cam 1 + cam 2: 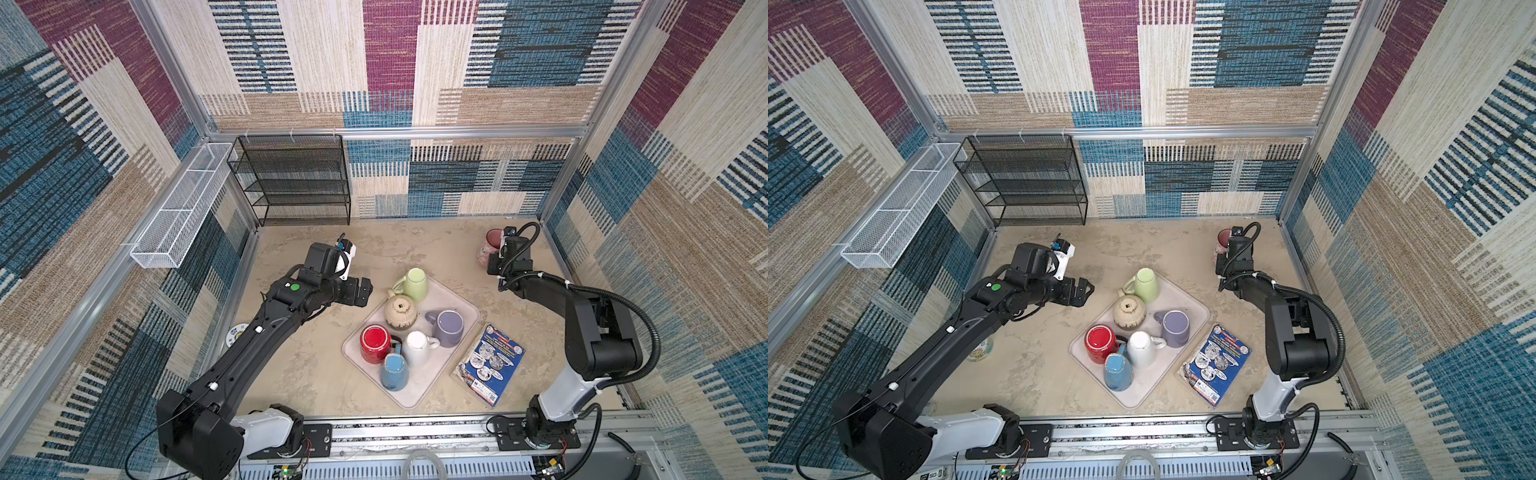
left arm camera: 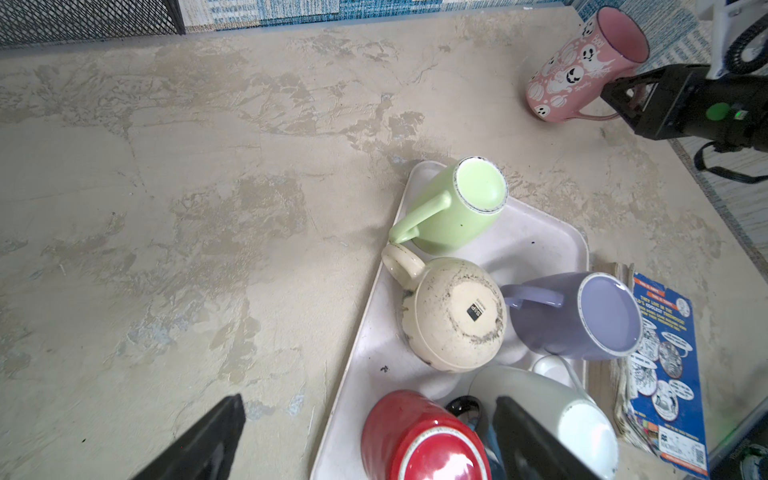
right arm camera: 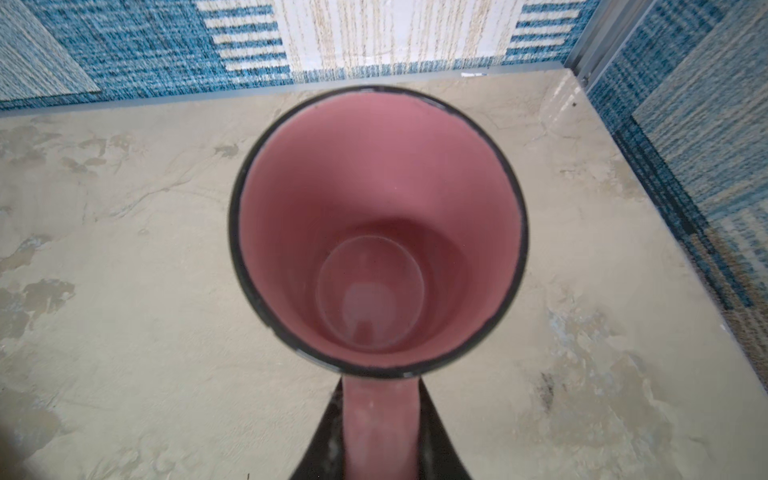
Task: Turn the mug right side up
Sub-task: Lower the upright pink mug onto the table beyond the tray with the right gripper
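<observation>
From the near edge of the counter (image 1: 311,374), the left arm (image 1: 257,332) slants forward toward the middle. Its left gripper (image 1: 360,294) hangs tilted above bare counter just left of the tray (image 1: 415,399), fingers spread wide and empty. The right arm (image 1: 598,332) rises from the near right, folds at a high elbow and stretches to the far right corner. There the right gripper (image 3: 380,434) has its fingers clenched on the pink mug (image 2: 582,66) by its handle; the mug is upright, mouth up.

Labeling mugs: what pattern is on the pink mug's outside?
The pink mug shows white ghosts and pumpkins; left wrist view.
</observation>
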You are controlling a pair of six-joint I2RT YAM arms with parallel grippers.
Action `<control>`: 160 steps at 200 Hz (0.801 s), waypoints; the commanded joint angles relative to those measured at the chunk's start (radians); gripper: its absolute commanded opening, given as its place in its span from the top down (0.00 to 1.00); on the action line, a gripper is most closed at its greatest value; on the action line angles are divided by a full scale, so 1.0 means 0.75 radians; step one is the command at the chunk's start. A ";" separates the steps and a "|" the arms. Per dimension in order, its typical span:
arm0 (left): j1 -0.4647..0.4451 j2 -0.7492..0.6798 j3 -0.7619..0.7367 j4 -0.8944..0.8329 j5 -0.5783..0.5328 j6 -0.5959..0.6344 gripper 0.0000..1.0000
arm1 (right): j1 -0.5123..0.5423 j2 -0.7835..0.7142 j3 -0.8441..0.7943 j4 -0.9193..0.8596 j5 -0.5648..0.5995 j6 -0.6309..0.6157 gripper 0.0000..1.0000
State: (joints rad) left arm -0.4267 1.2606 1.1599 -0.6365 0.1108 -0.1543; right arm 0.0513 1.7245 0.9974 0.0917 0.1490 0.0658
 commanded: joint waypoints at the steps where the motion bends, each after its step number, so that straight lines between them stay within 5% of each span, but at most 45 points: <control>1: -0.001 0.005 0.010 0.006 0.010 0.046 0.02 | -0.001 0.021 0.018 0.141 0.015 -0.020 1.00; 51: -0.004 0.011 0.014 -0.003 0.005 0.052 0.02 | -0.003 0.064 0.028 0.140 0.044 -0.031 1.00; 98: -0.013 0.056 0.063 -0.040 0.012 0.047 0.02 | -0.005 0.092 0.049 0.115 0.041 -0.025 0.60; 160: -0.045 0.194 0.223 -0.136 0.034 0.112 0.12 | -0.005 -0.034 0.005 0.086 0.022 0.019 0.41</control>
State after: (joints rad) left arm -0.4545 1.3773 1.2839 -0.7002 0.1116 -0.1352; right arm 0.0463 1.7485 1.0161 0.1425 0.1680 0.0490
